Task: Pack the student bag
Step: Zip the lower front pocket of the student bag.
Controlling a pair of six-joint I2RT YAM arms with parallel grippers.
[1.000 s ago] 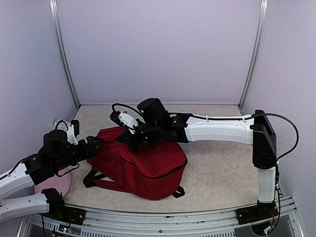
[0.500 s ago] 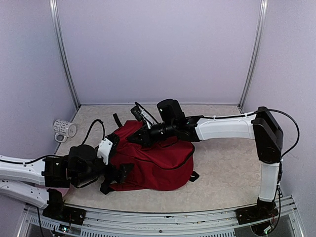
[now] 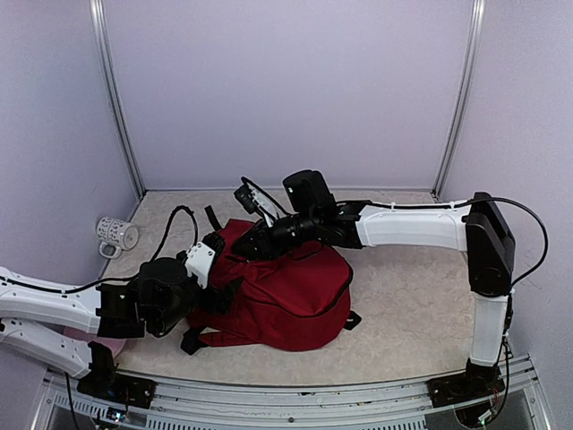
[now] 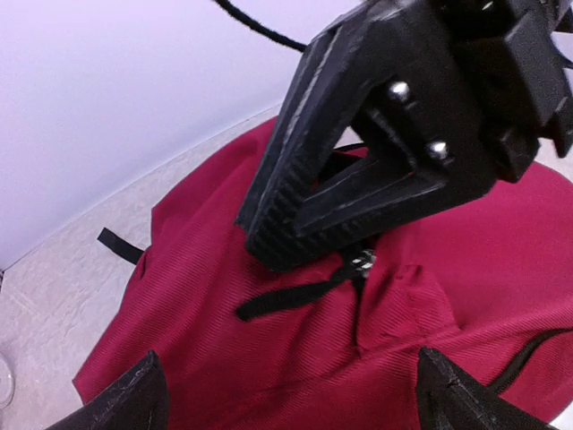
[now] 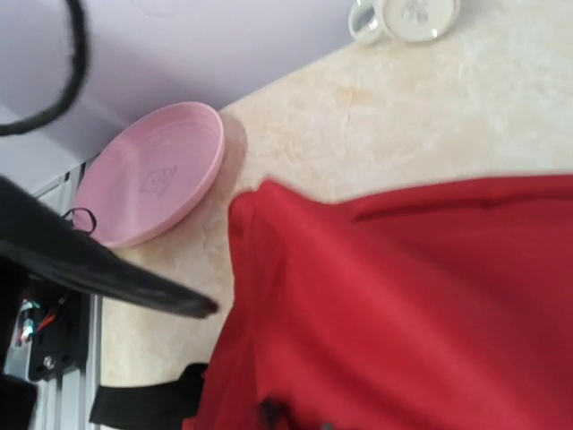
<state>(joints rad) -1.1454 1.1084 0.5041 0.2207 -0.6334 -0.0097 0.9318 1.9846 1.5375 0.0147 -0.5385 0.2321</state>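
While the bag lies mid-worktop with no opening showing, the left fingers hover spread wide above its red cloth, holding nothing. The right fingers sit by a black strap on top; they are almost shut. Opening it seems the step: pinch cloth beside the zip, brace, and pull slowly.

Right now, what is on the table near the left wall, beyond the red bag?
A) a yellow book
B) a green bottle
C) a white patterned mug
C: a white patterned mug sits at the far left, apart from the student bag.
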